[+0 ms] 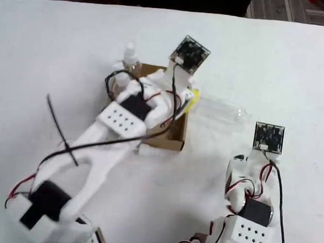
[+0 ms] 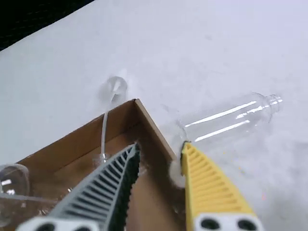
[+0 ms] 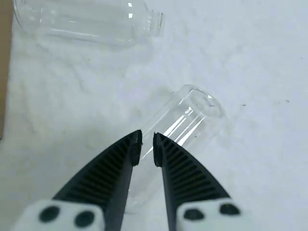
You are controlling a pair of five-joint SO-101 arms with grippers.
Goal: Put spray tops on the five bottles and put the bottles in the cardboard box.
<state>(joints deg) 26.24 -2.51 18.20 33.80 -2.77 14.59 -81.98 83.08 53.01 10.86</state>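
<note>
1. The cardboard box (image 1: 174,140) sits near the middle of the white surface (image 1: 299,64), somewhat toward its far edge.
2. The left arm stretches from the near left corner of the surface to the box. The left gripper (image 2: 160,147) hangs at the box's right-hand corner with its fingers apart. The grey finger (image 2: 108,185) is inside the box and the yellow finger (image 2: 207,187) is outside the wall.
3. A clear uncapped bottle (image 2: 226,122) lies on its side on the surface just beside the box's right wall, its open neck pointing toward the right edge. The yellow finger is close beside its base; whether they touch cannot be told.
4. Inside the box, a thin dip tube (image 2: 104,130) leans against the inner wall, and part of another clear bottle (image 2: 9,180) shows beside the grey finger.
5. At the box's far left corner a white spray top (image 1: 131,48) stands up.
6. The right arm sits at the near right edge of the surface. The right gripper (image 3: 147,144) has its black fingers nearly together, with a thin slit between the tips.
7. A second clear bottle (image 3: 197,113) lies on the surface under and just beyond those tips. Whether the fingers touch it cannot be told.
</note>
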